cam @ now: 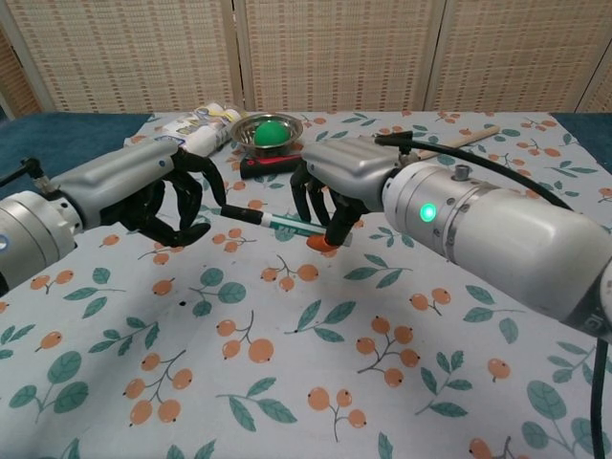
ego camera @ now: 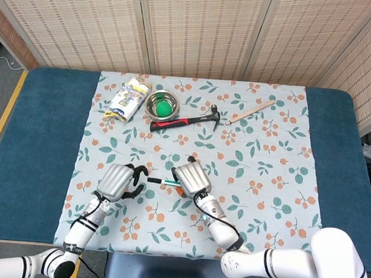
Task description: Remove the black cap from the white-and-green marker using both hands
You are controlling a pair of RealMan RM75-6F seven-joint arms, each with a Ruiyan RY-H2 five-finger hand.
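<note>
- left hand [cam: 158,191] sits low at the left of the floral cloth [cam: 287,382], its fingers [cam: 196,186] curled but apart, closed on nothing; their tips lie right at the black cap [cam: 241,214], and whether they touch it I cannot tell; the curl looks shaped to close round the cap
- black cap points leftward toward that hand, clear of the right hand's grasp; I judge it is left free so that it can be gripped and pulled off
- white-and-green marker [cam: 287,224] lies roughly level, just above the cloth near the worktop's front middle
- right hand [cam: 349,182] has its fingers clamped on the marker's barrel, away from the cap, probably to hold it steady against the pull
- further back, unused: a snack packet [ego camera: 126,100], a metal bowl [ego camera: 161,104] with a green ball inside, a red-handled hammer [ego camera: 187,120], a wooden stick [ego camera: 251,110]
</note>
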